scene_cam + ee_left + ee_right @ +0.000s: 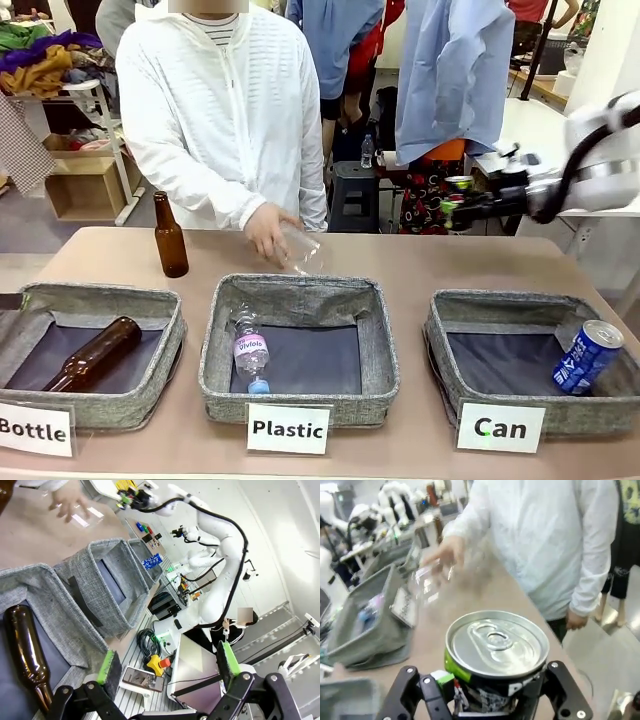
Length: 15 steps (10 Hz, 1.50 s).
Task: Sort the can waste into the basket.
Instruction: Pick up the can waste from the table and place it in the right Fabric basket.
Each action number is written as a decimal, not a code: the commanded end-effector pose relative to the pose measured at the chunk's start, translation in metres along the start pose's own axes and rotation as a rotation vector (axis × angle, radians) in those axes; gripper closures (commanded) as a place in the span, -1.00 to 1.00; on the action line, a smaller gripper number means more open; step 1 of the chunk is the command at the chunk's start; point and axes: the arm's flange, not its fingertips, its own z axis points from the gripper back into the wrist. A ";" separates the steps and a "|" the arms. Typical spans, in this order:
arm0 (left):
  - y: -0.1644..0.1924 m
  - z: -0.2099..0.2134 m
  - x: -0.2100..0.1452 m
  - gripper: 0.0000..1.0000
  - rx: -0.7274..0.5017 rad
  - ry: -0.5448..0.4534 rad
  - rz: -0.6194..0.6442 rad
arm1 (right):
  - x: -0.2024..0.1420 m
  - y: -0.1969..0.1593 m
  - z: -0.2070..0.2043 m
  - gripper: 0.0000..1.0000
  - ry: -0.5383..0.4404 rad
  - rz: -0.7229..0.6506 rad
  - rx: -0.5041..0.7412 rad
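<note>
dark can (460,183) standing upright, silver top facing up, right gripper (457,204) clamping its sides, hovering at 11 o'clock above the Can basket (440,330), blue can (587,357) leaning inside it, top pointing toward 1 o'clock, left gripper (167,662) hanging spread wide, holding nothing

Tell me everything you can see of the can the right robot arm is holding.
The dark can looks metal, with a silver top whose pull tab lies flat. Its side shows a green patch and white print, cut off. It sits top up, clamped between the right gripper's fingers, held in the air by the table's far right side.
</note>
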 end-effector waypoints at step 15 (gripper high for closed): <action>-0.003 0.002 0.000 -1.00 -0.011 0.001 0.001 | -0.025 0.202 0.101 -0.66 0.694 0.087 0.217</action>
